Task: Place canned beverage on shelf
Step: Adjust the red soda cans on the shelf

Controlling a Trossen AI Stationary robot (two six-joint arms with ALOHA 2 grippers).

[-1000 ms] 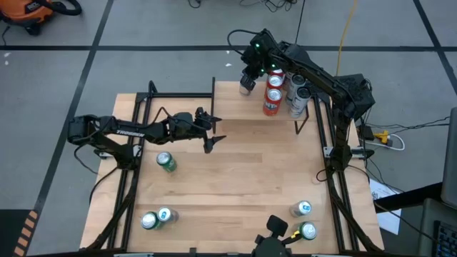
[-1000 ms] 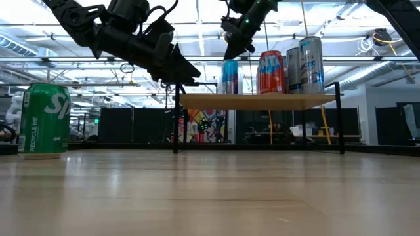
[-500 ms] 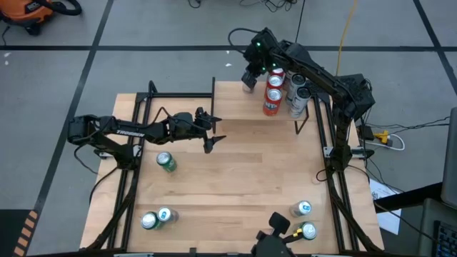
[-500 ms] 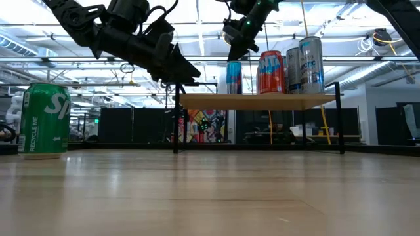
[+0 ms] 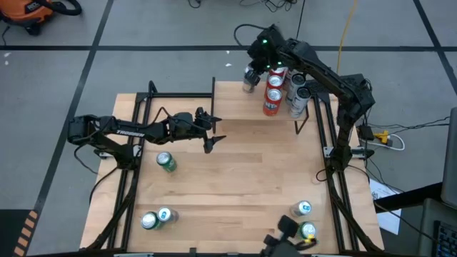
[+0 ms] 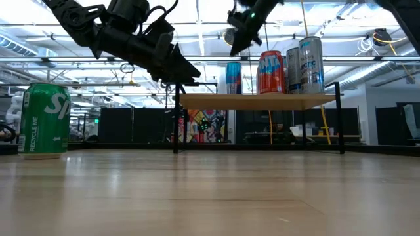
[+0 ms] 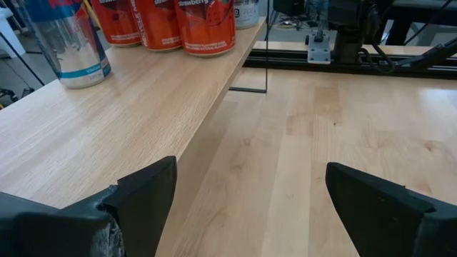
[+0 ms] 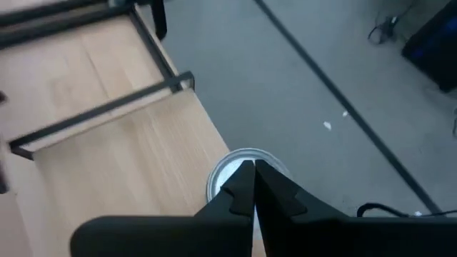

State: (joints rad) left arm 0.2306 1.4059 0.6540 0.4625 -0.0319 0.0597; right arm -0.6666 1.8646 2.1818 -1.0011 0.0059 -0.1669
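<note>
Fingers of my right gripper (image 8: 253,187) are pressed together, empty, above the blue can (image 6: 233,77) standing on the shelf (image 6: 259,100) at 12 o'clock, beside red cans (image 5: 273,91). My left gripper (image 7: 246,196) waits spread open at 9 o'clock.

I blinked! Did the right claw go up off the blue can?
Yes. The right gripper has risen above the blue can, which stays on the shelf.

Right gripper (image 8: 253,187) hangs high at the table's far edge, fingers pressed together, arm stretched long. Left gripper (image 7: 246,203) hovers mid-table, fingers spread wide, arm angled low.
</note>
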